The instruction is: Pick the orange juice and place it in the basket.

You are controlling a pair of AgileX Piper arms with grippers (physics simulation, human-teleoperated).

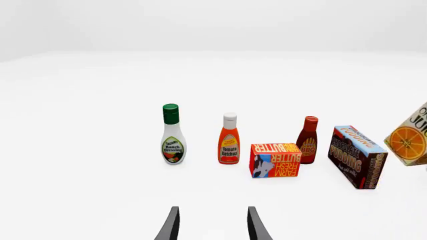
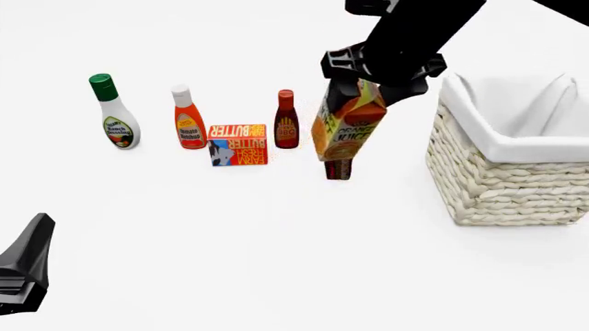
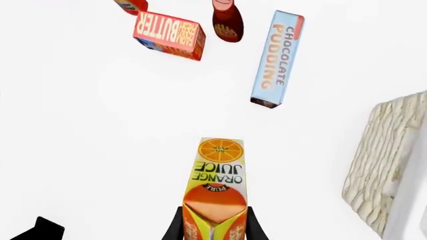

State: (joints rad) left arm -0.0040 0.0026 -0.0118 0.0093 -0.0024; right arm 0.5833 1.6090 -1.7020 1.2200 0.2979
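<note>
The orange juice [image 2: 346,129] is a tall orange-and-yellow carton, hanging tilted above the table left of the basket [image 2: 515,181]. My right gripper [image 2: 368,85] is shut on its gable top. In the right wrist view the orange juice [image 3: 216,185] runs out from between the fingers [image 3: 175,226], and the woven basket [image 3: 385,165] wall shows at one side. The orange juice [image 1: 408,137] also enters the left wrist view at its edge. My left gripper [image 1: 211,225] is open with nothing in it, low at the front left [image 2: 23,272], far from the carton.
A row of groceries stands at the back: ranch dressing bottle [image 2: 114,116], ketchup bottle [image 2: 189,118], butter box [image 2: 237,145], dark sauce bottle [image 2: 286,120]. The chocolate pudding box [image 3: 276,58] lies just behind and below the lifted carton.
</note>
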